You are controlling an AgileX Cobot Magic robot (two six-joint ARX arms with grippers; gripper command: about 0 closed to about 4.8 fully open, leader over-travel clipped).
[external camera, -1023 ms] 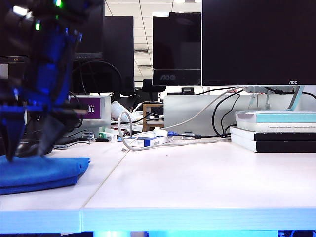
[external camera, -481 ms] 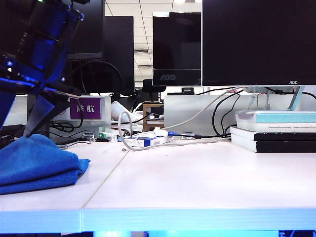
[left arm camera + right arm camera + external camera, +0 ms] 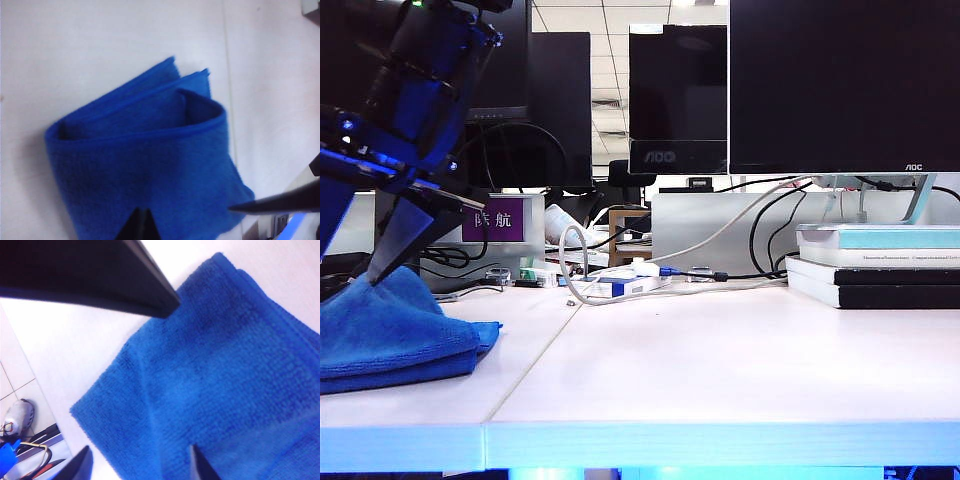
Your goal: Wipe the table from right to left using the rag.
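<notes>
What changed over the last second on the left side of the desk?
The rag went from lying flat to being bunched into a raised hump, pulled up where a gripper grips it. The arm above tilted over and rose. The table, books and cables stayed put.

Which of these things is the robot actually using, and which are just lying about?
In use: rag; table; left hand and right hand, both over the rag, on the left of the exterior view.
Lying about: monitors; stacked books; cables; purple sign.
</notes>
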